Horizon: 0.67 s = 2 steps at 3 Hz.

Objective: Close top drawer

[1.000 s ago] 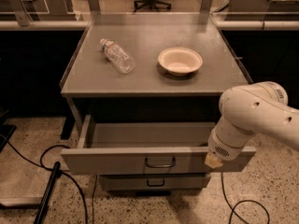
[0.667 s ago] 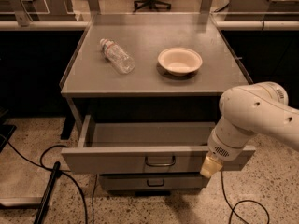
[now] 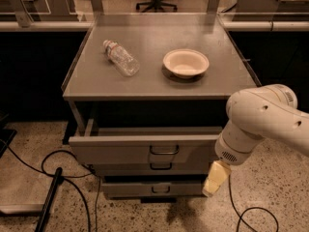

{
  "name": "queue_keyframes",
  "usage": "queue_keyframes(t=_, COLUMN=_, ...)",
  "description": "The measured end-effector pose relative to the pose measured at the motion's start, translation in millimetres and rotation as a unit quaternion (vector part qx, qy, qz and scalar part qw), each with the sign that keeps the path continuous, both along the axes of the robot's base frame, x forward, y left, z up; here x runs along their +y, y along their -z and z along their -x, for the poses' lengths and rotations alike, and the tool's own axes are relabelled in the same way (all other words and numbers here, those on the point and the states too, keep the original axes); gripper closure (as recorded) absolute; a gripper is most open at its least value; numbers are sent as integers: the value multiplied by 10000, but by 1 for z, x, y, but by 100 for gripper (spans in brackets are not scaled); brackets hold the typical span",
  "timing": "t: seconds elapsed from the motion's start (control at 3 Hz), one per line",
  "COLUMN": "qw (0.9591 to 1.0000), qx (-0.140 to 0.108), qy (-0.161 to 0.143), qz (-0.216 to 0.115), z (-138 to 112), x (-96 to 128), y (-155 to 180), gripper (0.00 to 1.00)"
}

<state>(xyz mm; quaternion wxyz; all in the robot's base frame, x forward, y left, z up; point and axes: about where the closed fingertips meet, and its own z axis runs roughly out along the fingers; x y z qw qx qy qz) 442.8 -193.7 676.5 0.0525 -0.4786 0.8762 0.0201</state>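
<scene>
The top drawer is a wide grey metal drawer with a dark loop handle at the middle of its front. It stands part way out of the grey cabinet, with a dark gap above it. My white arm comes in from the right. My gripper points down at the drawer front's right end, low beside the cabinet, with its pale yellowish tip showing. I cannot see whether it touches the drawer.
A clear plastic bottle lies on the cabinet top beside a cream bowl. Two lower drawers sit under the top one. Black cables and a black pole lie on the floor to the left.
The top drawer has slid back into the cabinet and sticks out less than before. My gripper has opened wider at the drawer's right end.
</scene>
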Motion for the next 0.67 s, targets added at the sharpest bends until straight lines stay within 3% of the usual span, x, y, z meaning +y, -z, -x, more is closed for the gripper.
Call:
queue_keyframes(t=0.33, qw=10000, qx=0, qy=0, qz=0, z=0, x=0, y=0, gripper=17)
queue_keyframes(t=0.67, qw=10000, qx=0, qy=0, qz=0, z=0, x=0, y=0, gripper=41)
